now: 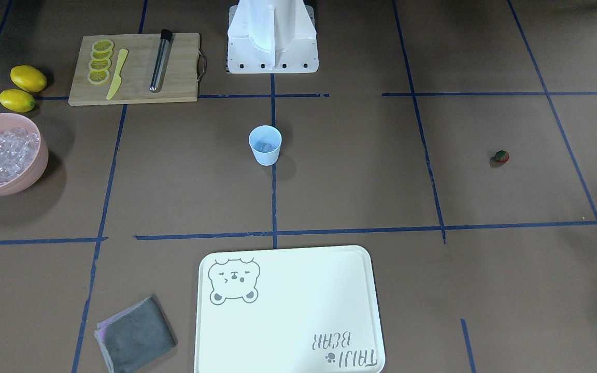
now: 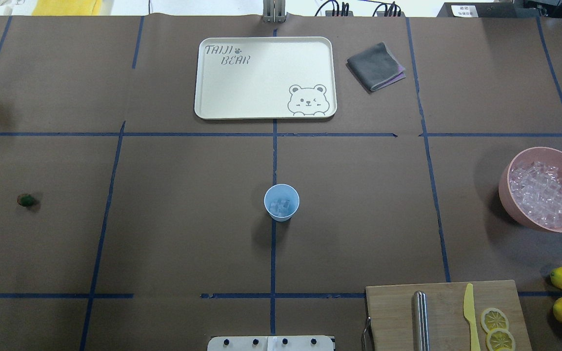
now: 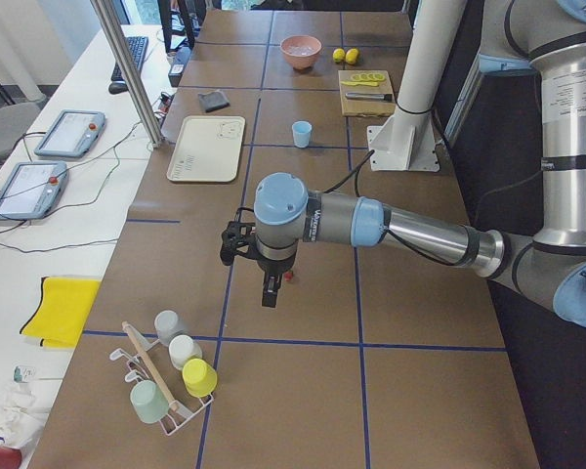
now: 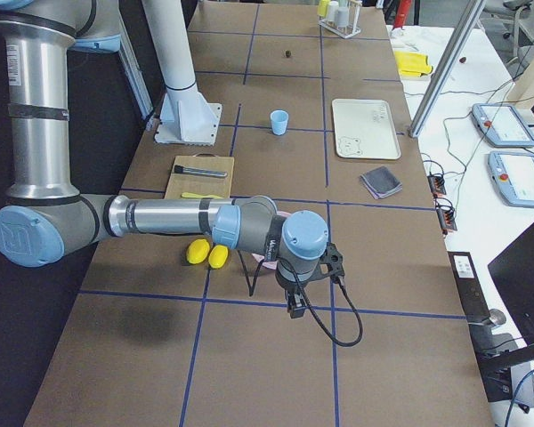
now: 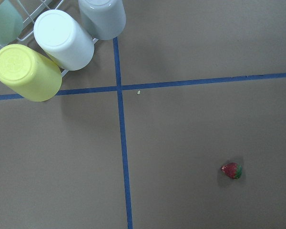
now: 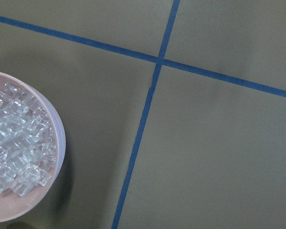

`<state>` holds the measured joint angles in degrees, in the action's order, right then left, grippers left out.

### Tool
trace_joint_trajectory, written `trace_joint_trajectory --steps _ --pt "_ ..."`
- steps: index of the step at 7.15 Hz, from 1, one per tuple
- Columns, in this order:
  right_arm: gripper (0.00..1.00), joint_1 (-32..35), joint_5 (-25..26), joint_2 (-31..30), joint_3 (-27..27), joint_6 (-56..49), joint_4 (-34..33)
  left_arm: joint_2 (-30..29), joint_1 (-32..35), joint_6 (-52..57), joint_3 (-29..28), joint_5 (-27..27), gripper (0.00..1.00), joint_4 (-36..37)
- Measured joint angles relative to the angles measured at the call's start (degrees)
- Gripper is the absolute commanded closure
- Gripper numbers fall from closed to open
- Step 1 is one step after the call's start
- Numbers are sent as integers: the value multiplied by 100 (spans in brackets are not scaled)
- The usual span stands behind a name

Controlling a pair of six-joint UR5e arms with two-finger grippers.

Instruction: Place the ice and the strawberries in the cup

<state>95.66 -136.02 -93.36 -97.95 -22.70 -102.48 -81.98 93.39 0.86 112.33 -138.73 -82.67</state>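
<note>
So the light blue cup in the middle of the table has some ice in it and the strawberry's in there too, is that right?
Not quite. The cup does have ice in it, but the strawberry is not in there: it lies on the table, well off to the robot's left of the cup. The front-facing view shows it.

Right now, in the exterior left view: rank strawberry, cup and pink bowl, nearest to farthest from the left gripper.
1. strawberry, on the table just beside the left gripper.
2. cup, mid-table, further along.
3. pink bowl, at the table's far end.
</note>
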Motion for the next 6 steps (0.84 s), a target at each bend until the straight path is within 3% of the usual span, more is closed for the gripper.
trace_joint_trajectory --steps 3,6 --pt "1 -26 131 -357 -203 848 1027 19 -126 -164 31 69 0 -430" --pt "1 -103 145 -402 -184 1000 1265 49 -1318 -1396 9 630 0 -1091"
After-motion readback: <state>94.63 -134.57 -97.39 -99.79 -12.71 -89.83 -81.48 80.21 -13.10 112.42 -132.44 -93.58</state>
